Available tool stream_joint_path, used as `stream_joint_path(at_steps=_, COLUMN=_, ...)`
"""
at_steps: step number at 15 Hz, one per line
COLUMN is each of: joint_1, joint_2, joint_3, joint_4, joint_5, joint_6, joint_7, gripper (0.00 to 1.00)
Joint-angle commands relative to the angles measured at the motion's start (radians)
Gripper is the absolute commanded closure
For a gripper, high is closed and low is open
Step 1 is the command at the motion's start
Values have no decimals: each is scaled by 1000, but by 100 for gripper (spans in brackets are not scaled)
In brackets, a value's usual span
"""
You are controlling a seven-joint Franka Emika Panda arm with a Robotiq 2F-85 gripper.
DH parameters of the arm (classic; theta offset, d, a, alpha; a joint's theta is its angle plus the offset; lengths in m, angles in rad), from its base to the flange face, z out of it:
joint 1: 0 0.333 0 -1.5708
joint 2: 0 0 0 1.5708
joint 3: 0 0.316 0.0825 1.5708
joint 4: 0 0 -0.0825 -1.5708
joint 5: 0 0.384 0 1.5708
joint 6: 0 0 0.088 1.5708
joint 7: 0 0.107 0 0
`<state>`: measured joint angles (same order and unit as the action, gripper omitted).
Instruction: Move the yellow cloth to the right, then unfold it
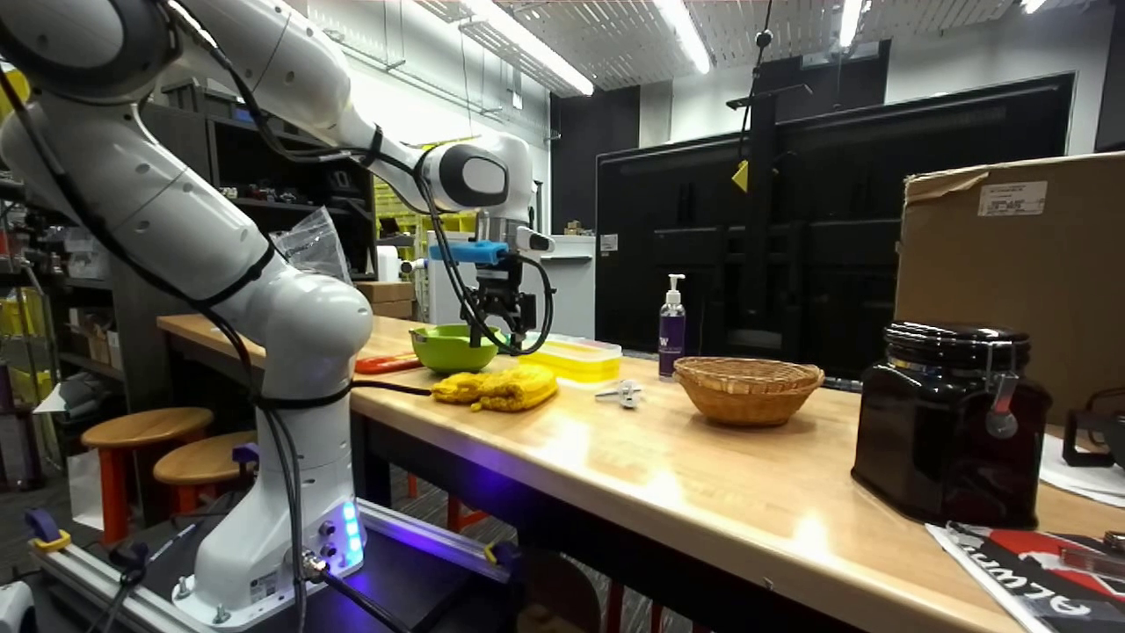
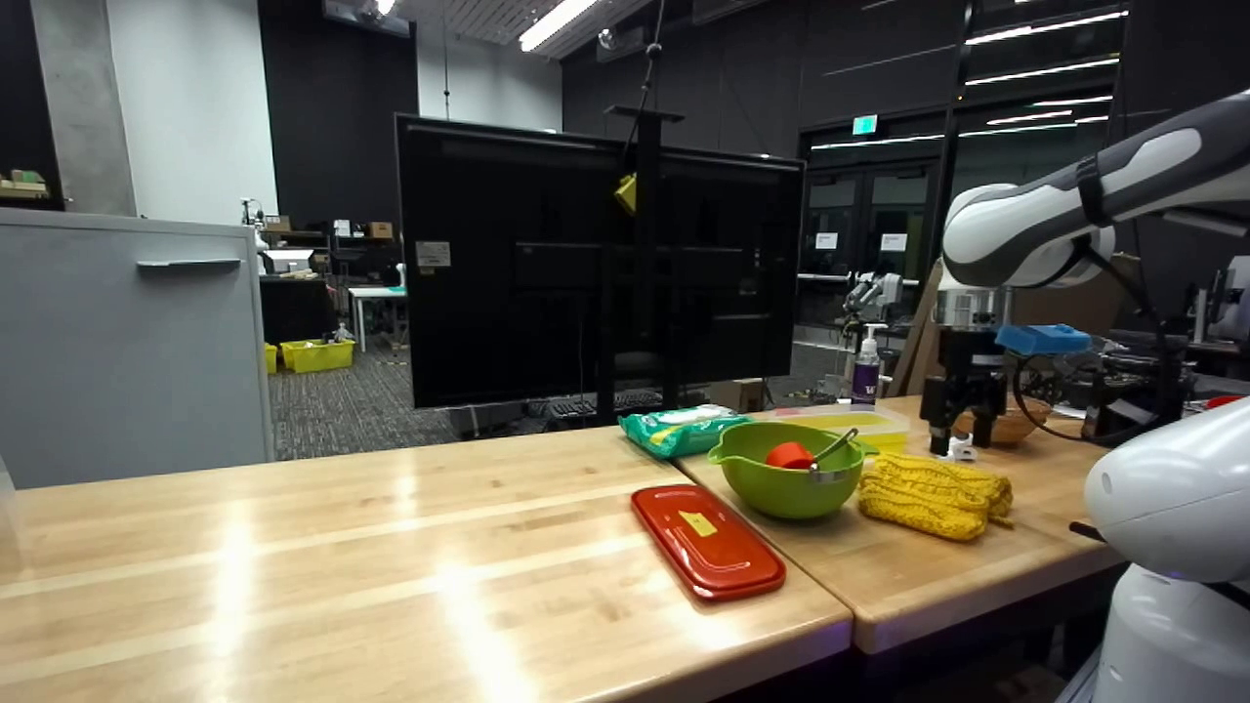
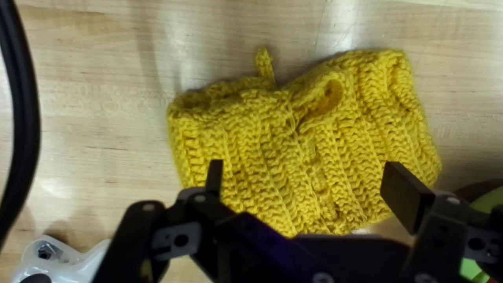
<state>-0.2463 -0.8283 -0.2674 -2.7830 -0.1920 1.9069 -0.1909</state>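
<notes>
At the back you have a white wall (image 2: pixel 195 146), then a flat black panel (image 2: pixel 547 322), then your glossy, pale wood worktop (image 1: pixel 703 475). It carries a smooth, round green bowl (image 2: pixel 786 493) and, just beside it, your yellow cloth (image 3: pixel 302 157), a thick ribbed knit folded into a soft, lumpy block. Your blocky black fingers (image 3: pixel 404 196) hang wide apart above the worktop; in the wrist view, the knit shows between them.

"W" on purple pump btl (image 1: pixel 671 338), "ALWA…" on red/blk sheet (image 1: pixel 1033 571)
</notes>
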Motion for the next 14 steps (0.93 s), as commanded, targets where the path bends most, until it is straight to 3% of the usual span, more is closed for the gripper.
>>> stream_joint_path(at_steps=1, joint_1=-2, joint_2=0, joint_3=2, joint_4=1, joint_5=2, joint_6=-2, joint_7=-1, gripper=0)
stream_joint_path(at_steps=14, joint_1=46, joint_2=92, joint_3=-42, joint_4=-1, joint_5=16, joint_6=-9, joint_7=-134, gripper=0)
